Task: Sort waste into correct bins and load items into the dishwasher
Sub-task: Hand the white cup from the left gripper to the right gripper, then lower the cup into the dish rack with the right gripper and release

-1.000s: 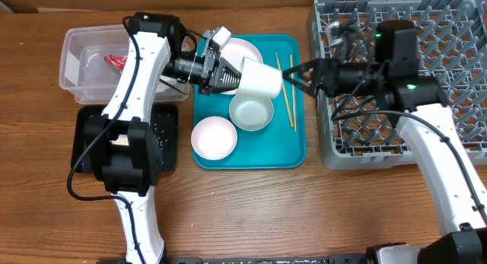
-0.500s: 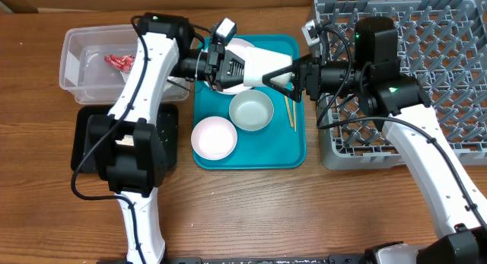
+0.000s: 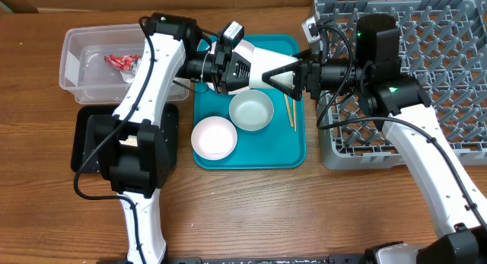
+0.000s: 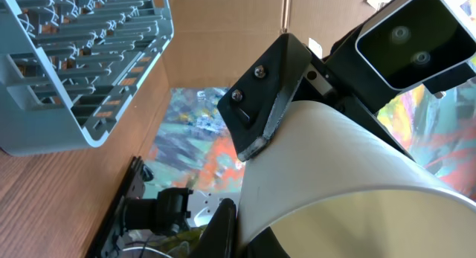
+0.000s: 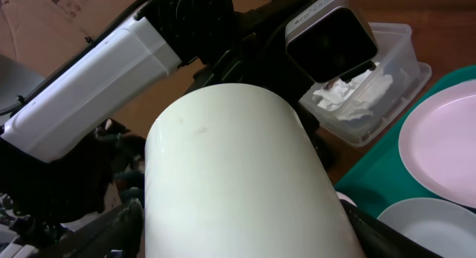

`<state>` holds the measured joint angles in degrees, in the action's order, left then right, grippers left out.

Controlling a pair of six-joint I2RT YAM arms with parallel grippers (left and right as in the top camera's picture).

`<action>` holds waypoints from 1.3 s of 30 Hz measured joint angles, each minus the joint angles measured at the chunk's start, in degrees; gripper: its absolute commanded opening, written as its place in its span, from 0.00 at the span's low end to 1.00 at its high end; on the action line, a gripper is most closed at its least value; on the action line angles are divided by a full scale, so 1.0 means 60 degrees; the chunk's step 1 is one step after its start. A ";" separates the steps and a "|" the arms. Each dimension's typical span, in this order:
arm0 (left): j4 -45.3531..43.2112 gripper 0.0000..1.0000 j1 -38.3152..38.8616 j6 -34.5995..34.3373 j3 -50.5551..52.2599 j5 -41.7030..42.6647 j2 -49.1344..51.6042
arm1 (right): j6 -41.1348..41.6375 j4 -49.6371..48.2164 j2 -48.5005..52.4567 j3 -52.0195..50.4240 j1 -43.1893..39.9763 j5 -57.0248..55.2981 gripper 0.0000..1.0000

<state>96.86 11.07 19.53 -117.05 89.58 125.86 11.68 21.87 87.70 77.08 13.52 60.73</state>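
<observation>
- Left tool [image 3: 249, 68] is clamped on the white cup [image 3: 268, 64]. In the left wrist view one black finger [image 4: 271, 102] presses on the cup's outer wall, and the other shows at the lower edge.
- The cup is held in the air lying sideways, directly between the two tools and above the teal tray [image 3: 298, 154].
- Right tool [image 3: 283, 72] faces the left tool head-on with its fingers spread apart, one finger [image 5: 119, 228] on each side of the cup. In the right wrist view the cup fills the space between them. Cannot tell whether the pads touch it.
- Pale bowl [image 3: 251, 110] sits on the tray just below both tools, upright.
- Small dish [image 3: 213, 137] is on the same tray, further from the tools than the bowl and just beside it, on the left tool's side.
- Two chopsticks [image 3: 288, 112] lie side by side on the tray under the right tool, just beside the bowl.
- Plate [image 5: 442, 135] is on the tray, seen past the cup from the right tool, near the bowl.
- Clear tub [image 3: 72, 66] stands behind the left tool, beyond its arm. It holds the red-and-silver wrapper [image 3: 120, 61] and the white napkin [image 5: 349, 91].
- Black tray [image 3: 85, 142] is on the table [image 3: 46, 211] next to the tub, under the middle of the left arm.
- Grey dish rack [image 3: 441, 36] sits behind the right tool, with the right arm reaching out over its near corner.
</observation>
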 measured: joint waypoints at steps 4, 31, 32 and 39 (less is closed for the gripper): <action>0.0007 0.04 -0.0011 -0.0095 -0.0011 0.0000 0.0000 | -0.0193 0.0025 0.0007 0.0000 -0.0036 0.0025 0.70; -0.0004 0.61 -0.0503 -0.0331 -0.0273 -0.0215 0.0015 | 0.0259 0.3213 0.0091 0.0055 -0.2444 -0.1184 0.50; 0.0004 0.62 -0.0565 -0.0299 -0.0484 -0.0379 0.0044 | 0.0302 0.3898 0.0087 0.0164 -0.2539 -0.1759 0.50; -0.0310 0.67 -0.0820 -0.0998 -0.3366 -0.3118 0.0117 | 0.0382 0.7836 -0.0073 0.1916 -0.2350 -0.5756 0.51</action>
<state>95.00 6.15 13.54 -137.25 70.87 126.56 13.98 68.88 87.26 88.58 -0.58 26.20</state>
